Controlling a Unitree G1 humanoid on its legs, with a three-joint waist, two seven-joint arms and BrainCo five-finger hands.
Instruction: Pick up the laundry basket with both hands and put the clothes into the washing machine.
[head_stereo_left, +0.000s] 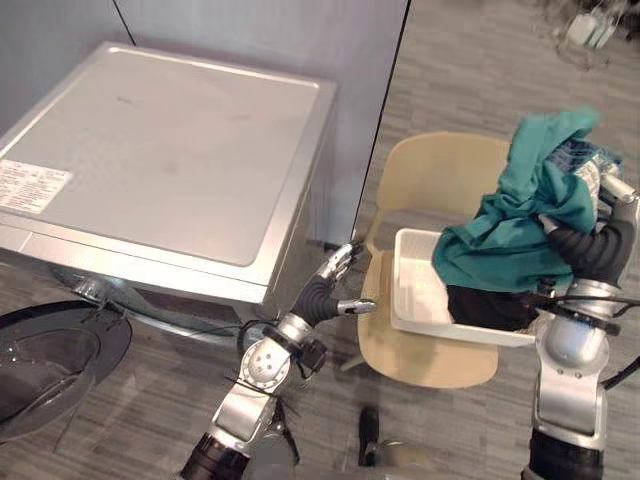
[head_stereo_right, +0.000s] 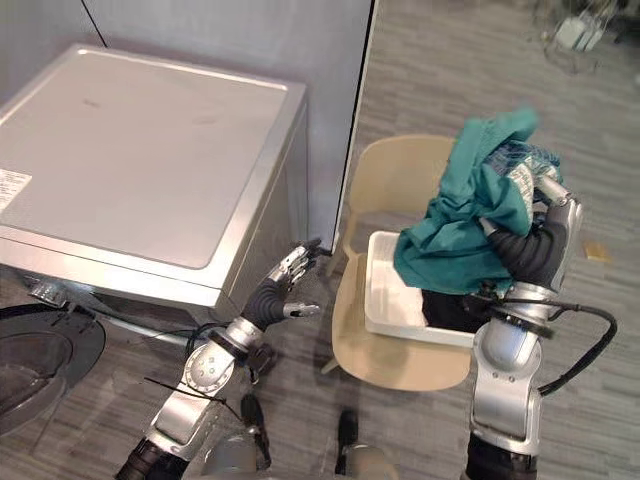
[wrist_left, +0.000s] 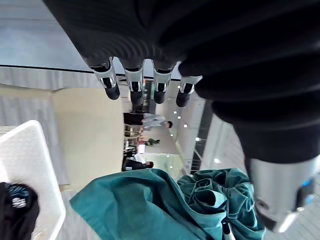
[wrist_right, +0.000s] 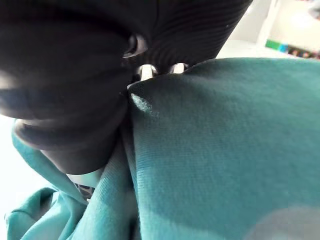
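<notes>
Washing machine: silver, flat top shut, stands at the robot's left. Its round front door hangs open low at the near left.

Beige chair: right of the machine, seat facing the robot.

White laundry basket: rests on the chair seat, neither hand on it. Dark clothes lie inside.

Teal garment: bunched and lifted above the basket's far right side, lower folds trailing onto the dark clothes.

Right hand: raised over the basket, wrapped in the teal garment. Its grip is closed.

Left hand: in the air between machine corner and chair. Fingers straight, thumb out, holding nothing.
</notes>
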